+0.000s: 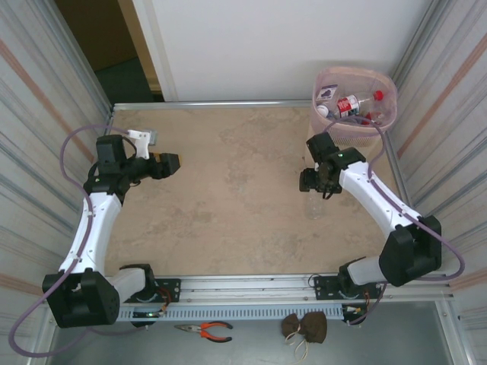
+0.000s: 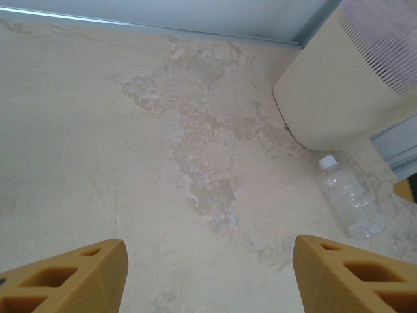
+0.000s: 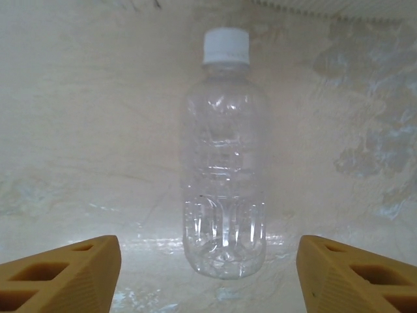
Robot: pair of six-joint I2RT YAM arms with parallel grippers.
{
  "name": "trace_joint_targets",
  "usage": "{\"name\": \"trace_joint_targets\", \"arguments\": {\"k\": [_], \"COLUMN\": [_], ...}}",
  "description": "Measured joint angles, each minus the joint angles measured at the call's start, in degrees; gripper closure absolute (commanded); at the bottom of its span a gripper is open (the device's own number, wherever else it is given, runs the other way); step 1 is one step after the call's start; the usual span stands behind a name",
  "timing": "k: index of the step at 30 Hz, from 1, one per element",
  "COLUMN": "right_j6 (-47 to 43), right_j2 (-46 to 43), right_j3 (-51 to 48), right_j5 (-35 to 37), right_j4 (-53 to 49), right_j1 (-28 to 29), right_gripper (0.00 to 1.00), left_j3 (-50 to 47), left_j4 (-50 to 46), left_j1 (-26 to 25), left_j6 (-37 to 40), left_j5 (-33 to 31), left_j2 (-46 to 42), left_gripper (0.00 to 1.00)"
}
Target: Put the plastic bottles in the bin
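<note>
- Right claw (image 3: 208,261) spread, holding nothing; clear bottle (image 3: 225,189) lies just ahead of it.
- Left claw (image 2: 208,274) spread, empty.
- Step judged: pickup. Next: advance, clamp it, carry to bin (image 2: 339,91).

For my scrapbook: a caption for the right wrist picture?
Open right gripper above a clear bottle lying on the table.

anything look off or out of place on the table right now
One clear white-capped bottle lies on its side on the table beside the bin, not in it, under the right gripper, whose jaws stand open and apart from it. No spill or damage shows.
</note>
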Motion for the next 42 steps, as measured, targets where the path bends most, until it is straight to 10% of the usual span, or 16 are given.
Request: {"name": "trace_joint_targets", "arguments": {"k": [22,42], "right_j6": [0.2,-0.22], "right_j2": [13.81,2.47], "right_j3": [-10.08,-0.04], "right_j5": [-5.25,-15.45], "right_j4": [16.33,6.49], "right_j1": [-4.39,-0.63], "right_gripper": [0.35,0.42], "left_j3": [-0.07,-0.11], "left_j4": [0.85,0.85], "left_j1": [0.0,0.0], "left_j6": [-0.35,-0.37], "left_j5": [0.0,0.0], "left_j2": [0.02,0.22], "left_gripper": [0.32,0.32]}}
